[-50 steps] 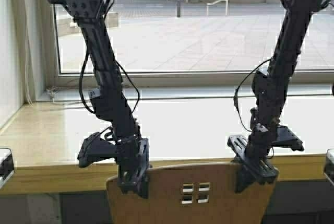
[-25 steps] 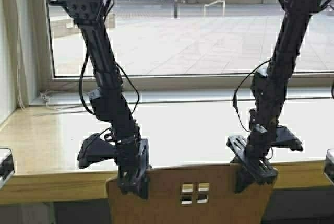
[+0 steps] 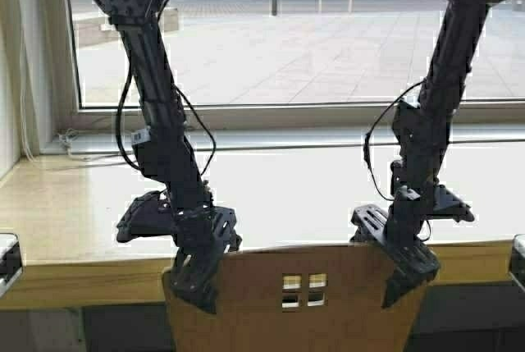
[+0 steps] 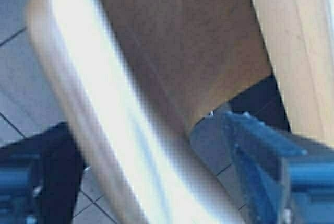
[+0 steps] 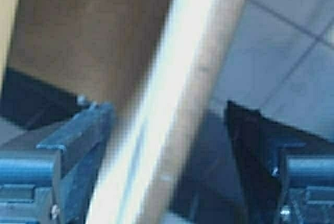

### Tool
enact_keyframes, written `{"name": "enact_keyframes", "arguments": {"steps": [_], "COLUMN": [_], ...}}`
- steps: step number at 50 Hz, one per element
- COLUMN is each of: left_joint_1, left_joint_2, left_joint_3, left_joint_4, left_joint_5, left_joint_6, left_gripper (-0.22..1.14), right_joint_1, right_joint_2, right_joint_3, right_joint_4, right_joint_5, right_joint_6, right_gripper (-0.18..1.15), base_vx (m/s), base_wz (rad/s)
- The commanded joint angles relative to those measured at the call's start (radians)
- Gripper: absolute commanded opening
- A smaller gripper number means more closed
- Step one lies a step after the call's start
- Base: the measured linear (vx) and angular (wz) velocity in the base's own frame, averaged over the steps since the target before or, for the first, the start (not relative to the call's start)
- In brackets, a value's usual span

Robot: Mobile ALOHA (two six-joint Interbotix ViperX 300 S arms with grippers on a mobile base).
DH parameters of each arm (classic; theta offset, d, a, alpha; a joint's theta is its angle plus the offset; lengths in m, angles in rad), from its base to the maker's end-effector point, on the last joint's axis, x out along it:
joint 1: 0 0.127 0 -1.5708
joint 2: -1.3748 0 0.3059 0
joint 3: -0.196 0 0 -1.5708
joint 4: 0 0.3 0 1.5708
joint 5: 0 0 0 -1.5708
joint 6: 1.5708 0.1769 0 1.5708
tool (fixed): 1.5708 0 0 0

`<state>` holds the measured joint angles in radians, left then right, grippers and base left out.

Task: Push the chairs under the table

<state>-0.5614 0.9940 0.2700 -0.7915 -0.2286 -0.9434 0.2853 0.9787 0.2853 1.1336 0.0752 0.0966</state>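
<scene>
One chair (image 3: 295, 303) shows in the high view at the bottom centre: a tan plywood back with four small square cutouts, close against the table's yellowish front edge (image 3: 82, 282). The pale glossy table top (image 3: 66, 204) runs below the window. My left gripper (image 3: 197, 282) straddles the back's left top corner, and my right gripper (image 3: 408, 274) straddles its right top corner. Both are open, each with a finger on either side of the plywood. The wrist views show the back's top edge (image 4: 104, 104) (image 5: 182, 88) running between wide-apart fingers (image 4: 261, 151) (image 5: 78, 135).
A large window (image 3: 287, 40) stands behind the table, with a white cable (image 3: 66, 139) on the sill at the left. Dark parts of my frame (image 3: 8, 258) (image 3: 517, 258) sit at both edges. Tiled floor (image 5: 292, 51) lies below the chair.
The robot has moved forward a little; the window and sill shift in the view. The chair back has gone forward with it, and both grippers have risen slightly at its top edge.
</scene>
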Motion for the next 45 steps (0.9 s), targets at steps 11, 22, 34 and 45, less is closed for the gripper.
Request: {"name": "enact_keyframes", "arguments": {"steps": [11,22,34,45], "left_joint_1": [0.017,0.018,0.02,0.018], "left_joint_2": [-0.236,-0.483,-0.851,-1.195], "left_joint_3": [0.106,0.253,0.443,0.526], "left_joint_4": [0.018,0.152,0.209,0.235], "left_joint_5": [0.005,-0.018,0.005,0.196], "left_joint_6": [0.02,0.239,0.594,0.925], "left_gripper": [1.0,1.0,1.0,1.0], "right_joint_1": [0.006,0.006,0.006,0.002], "right_joint_2": [-0.255,-0.538,-0.879,-1.181], "right_joint_3": [0.129,0.301,0.449,0.535], "right_joint_4": [-0.014,-0.152,-0.425,-0.635], "right_joint_5": [-0.069,-0.193,-0.272,-0.268], "right_joint_6": [-0.003,-0.005,-0.005,-0.012], "right_gripper": [0.94,0.94,0.94,0.94], "base_vx": [0.01,0.02,0.0,-0.02], "base_wz": [0.01,0.02,0.02,0.12]}}
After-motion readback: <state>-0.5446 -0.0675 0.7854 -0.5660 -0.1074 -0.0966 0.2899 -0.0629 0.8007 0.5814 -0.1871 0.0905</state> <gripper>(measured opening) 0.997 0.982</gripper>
